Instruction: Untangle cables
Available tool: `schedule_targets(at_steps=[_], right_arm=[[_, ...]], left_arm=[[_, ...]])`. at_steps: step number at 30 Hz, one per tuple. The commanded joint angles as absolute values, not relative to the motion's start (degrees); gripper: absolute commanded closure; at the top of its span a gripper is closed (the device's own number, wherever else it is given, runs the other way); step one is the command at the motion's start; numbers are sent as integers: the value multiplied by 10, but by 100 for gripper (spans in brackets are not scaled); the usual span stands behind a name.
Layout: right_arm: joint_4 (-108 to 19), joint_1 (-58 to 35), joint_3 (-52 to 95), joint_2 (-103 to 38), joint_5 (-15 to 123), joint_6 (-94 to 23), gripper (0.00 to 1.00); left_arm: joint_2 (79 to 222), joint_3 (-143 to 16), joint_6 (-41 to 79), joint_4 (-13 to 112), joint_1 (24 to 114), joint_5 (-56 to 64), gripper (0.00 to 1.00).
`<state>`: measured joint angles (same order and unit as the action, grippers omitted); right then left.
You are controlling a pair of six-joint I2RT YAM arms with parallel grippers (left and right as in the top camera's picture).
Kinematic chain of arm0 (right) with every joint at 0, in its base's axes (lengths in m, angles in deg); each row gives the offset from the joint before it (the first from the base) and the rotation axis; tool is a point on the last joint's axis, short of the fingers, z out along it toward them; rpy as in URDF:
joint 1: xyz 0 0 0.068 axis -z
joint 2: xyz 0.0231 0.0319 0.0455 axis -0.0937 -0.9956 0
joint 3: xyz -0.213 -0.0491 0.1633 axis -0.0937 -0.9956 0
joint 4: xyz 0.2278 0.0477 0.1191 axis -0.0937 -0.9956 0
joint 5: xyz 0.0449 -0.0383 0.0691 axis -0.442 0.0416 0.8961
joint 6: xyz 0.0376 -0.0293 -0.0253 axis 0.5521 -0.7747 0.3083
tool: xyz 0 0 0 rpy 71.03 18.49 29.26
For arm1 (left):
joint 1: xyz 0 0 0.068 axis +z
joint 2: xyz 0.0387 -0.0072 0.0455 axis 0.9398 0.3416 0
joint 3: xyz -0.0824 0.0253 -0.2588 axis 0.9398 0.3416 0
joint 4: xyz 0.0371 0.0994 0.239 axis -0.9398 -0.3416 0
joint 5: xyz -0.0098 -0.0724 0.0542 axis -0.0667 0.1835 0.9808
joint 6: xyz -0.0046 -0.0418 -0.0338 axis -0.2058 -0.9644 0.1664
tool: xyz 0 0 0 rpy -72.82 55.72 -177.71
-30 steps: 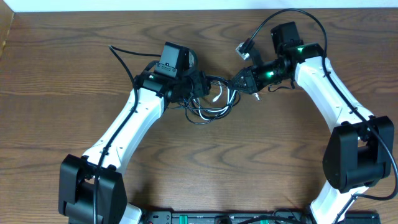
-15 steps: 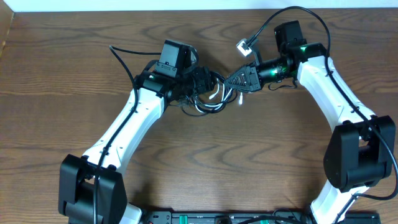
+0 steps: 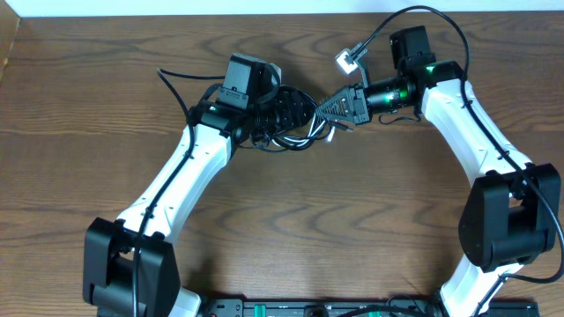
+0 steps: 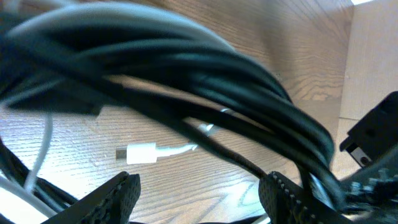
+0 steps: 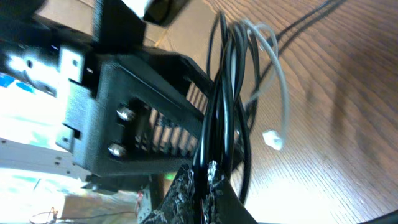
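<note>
**A:** Looking past the left gripper (image 4: pixel 199 186), what do you make of it?

**B:** Its jaws stand apart with nothing pinched. The white plug (image 4: pixel 142 152) hangs above the table (image 4: pixel 81 158), seen between the fingertips. Loops of the black cable (image 4: pixel 249 81) cross close to the camera, too blurred to tell whether they rest on the gripper's body.

**A:** And the right gripper (image 5: pixel 200 180)?

**B:** It is clamped on the black cable. Strands run straight out from between its tips, with the white cable (image 5: pixel 285 93) curving just beside them.

**A:** Where does the tangle sit overall?

**B:** From overhead it is bunched between the two grippers, toward the far side of the table, with black and white loops intertwined. Farther back, the right arm's camera sticks up near the right wrist. It is on a black lead that belongs to the arm.

**A:** What could go wrong?

**B:** If the right arm (image 3: pixel 463 114) pulls away while loops are draped over the left gripper, the knot may cinch tighter rather than open. The left jaws might also close on both cables at once and drag the white one along.
</note>
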<state>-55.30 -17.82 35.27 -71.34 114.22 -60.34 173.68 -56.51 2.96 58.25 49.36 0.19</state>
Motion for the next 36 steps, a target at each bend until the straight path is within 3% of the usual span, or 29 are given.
schedule_targets(at_steps=[1, 7, 16, 20, 28, 33, 36], right_arm=[[-541, -181, 355, -709, 1242, -584, 99], [-514, -180, 355, -709, 1354, -583, 99], [-470, -161, 356, -707, 1340, -529, 99], [-478, -146, 356, -707, 1230, -515, 99], [-544, -152, 355, -708, 846, -501, 99], [-555, -151, 355, -708, 789, -501, 85], [-555, -143, 355, -708, 781, -501, 82]], left_arm=[[1769, -559, 29, 586, 490, -9, 33], [1816, -559, 12, 600, 491, -4, 33], [1829, -559, 12, 602, 493, 53, 33], [1829, -559, 30, 602, 493, 57, 33], [1831, -559, 45, 565, 492, 139, 33], [1856, -559, 84, 565, 490, 138, 33], [1881, -559, 84, 572, 490, 138, 34]])
